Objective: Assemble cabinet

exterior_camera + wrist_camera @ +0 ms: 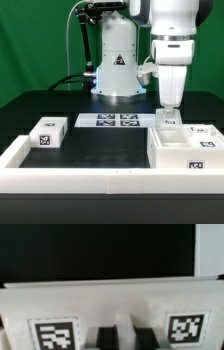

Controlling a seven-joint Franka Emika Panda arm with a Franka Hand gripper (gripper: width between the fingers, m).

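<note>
Black matte bench, green wall behind. End effector at rear wall of large white plastic cabinet box; small white tagged piece in grip.

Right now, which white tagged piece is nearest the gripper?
The small piece held in the gripper, just above the cabinet; the small block lies apart, toward the exterior view's left.

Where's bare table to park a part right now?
Biggest free patch: black table between the small tagged block and the cabinet, bordered by the marker board behind and border rail in front. Another behind the block, beside the robot base. Crowded: exterior view's right, gripper low over the cabinet.
</note>
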